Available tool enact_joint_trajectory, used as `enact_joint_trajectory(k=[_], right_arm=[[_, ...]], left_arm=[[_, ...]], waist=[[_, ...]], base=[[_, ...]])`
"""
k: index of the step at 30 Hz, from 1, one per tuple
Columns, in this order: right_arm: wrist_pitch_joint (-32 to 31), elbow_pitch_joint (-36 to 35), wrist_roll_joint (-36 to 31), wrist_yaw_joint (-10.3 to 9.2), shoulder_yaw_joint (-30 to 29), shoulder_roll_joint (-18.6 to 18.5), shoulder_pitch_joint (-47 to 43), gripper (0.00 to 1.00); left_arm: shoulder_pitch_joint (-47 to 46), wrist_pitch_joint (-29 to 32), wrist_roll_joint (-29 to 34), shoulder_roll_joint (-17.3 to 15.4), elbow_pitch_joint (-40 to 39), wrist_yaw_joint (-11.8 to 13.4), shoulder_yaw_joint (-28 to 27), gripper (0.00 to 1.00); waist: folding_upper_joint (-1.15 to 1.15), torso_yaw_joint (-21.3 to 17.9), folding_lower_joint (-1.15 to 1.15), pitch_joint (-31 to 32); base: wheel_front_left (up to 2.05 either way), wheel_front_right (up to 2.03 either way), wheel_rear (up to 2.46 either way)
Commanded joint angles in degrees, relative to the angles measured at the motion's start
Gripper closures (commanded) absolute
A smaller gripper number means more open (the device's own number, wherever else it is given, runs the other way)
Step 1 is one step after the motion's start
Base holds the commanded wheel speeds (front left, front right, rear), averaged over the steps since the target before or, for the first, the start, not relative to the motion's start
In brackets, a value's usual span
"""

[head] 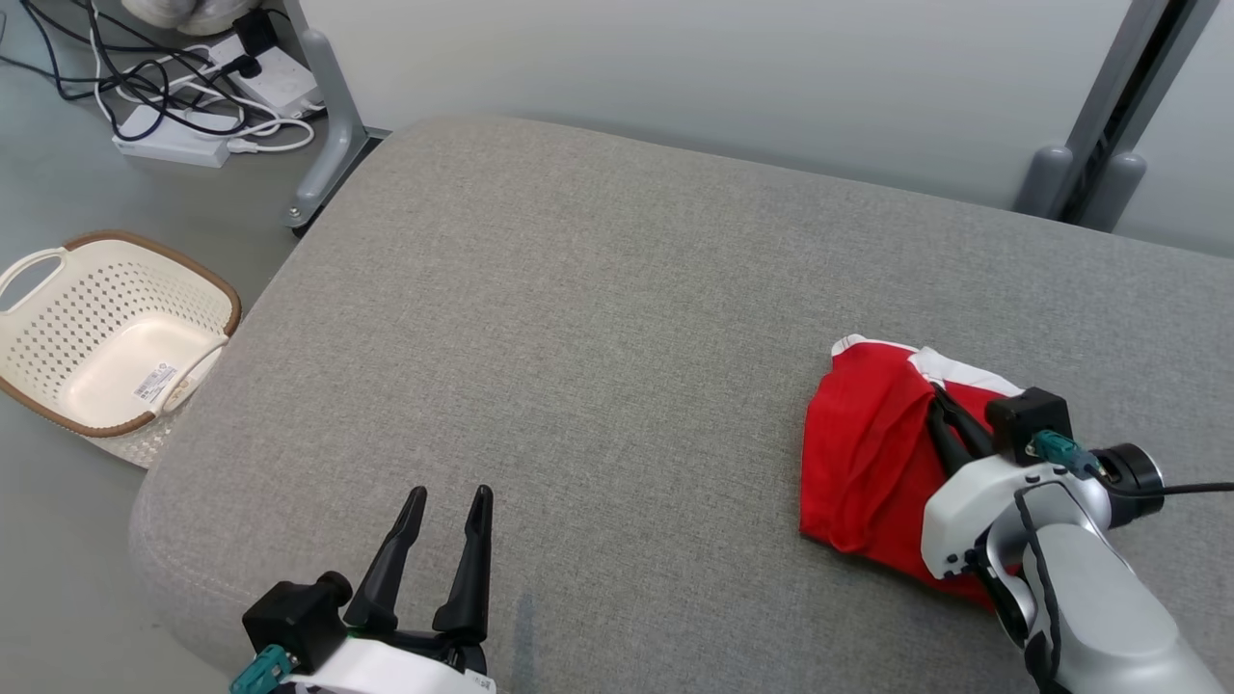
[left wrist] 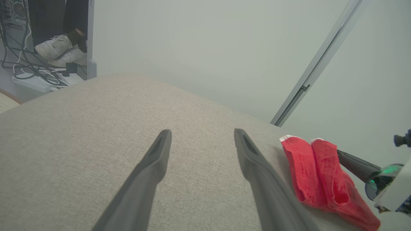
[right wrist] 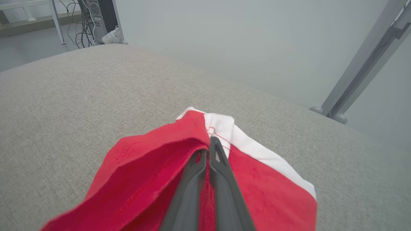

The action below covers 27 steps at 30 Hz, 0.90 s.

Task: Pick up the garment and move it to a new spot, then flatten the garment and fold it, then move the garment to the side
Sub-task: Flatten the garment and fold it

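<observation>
One red garment (head: 868, 453) lies bunched at 4 o'clock on the bench (head: 598, 337). The right gripper (right wrist: 208, 150) is pinching a fold near its white edge. I think this is a rearranging step; next it must let go and leave the garment on the bench. The left gripper (head: 448, 496) is spread at 7 o'clock. A basket (head: 58, 337) on the floor at 9 o'clock blocks nothing.

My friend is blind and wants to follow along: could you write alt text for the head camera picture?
The right gripper is shut on a bunched red and white garment lying at the right of a grey fabric surface. The left gripper is open near the front edge, and an empty cream basket sits on the floor at left.
</observation>
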State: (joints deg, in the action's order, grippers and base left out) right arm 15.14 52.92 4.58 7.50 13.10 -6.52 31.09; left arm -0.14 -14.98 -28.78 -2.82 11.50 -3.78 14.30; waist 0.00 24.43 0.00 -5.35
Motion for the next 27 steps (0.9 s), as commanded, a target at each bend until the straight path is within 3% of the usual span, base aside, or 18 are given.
enact_joint_trajectory(k=[1, 6, 7, 8, 9, 18, 27], right_arm=[[0.1, -0.2, 0.3, -0.03, 0.4, -0.1, 1.0, 1.00], [0.1, 1.4, -0.2, -0.03, 3.0, -0.3, 3.7, 1.00], [0.0, 2.0, -0.6, -0.03, 3.6, -0.5, 4.6, 0.87], [0.0, 2.6, -0.6, -0.03, 4.0, -0.6, 5.5, 0.40], [-0.1, 3.3, -0.5, -0.03, 4.3, -0.6, 6.2, 0.00], [-1.6, 10.3, -0.1, -0.03, 8.6, -0.2, 11.5, 0.00], [-0.2, 10.0, 5.4, -0.03, 10.1, 1.2, 12.5, 0.00]], left_arm=[[-0.7, -0.1, -0.3, -0.2, -0.2, 0.2, 0.2, 0.00], [-1.0, -0.1, -0.8, -0.2, -0.2, 0.4, 0.7, 0.00], [-1.1, -0.1, -1.0, -0.2, -0.2, 0.4, 0.9, 0.00], [-1.2, -0.1, -1.2, -0.2, -0.1, 0.4, 1.0, 0.00], [-1.2, -0.1, -1.3, -0.2, -0.1, 0.4, 1.1, 0.00], [-1.1, -0.1, -2.4, -0.2, 0.1, 0.9, 1.9, 0.00], [-0.3, -0.1, -1.2, -0.2, -0.3, 0.9, 0.5, 0.00]], waist=[[0.00, 0.3, 0.00, -0.2], [0.00, 1.2, 0.00, -0.8], [0.00, 1.4, 0.00, -0.9], [0.00, 1.6, 0.00, -1.0], [0.00, 1.9, 0.00, -1.0], [0.00, 4.4, 0.00, -1.0], [0.00, 2.6, 0.00, 1.3]], base=[[0.00, 0.00, 0.00], [0.00, 0.00, 0.00], [0.00, 0.00, 0.00], [0.00, 0.00, 0.00], [0.00, 0.00, 0.00], [0.00, 0.00, 0.00], [0.00, 0.00, 0.00]])
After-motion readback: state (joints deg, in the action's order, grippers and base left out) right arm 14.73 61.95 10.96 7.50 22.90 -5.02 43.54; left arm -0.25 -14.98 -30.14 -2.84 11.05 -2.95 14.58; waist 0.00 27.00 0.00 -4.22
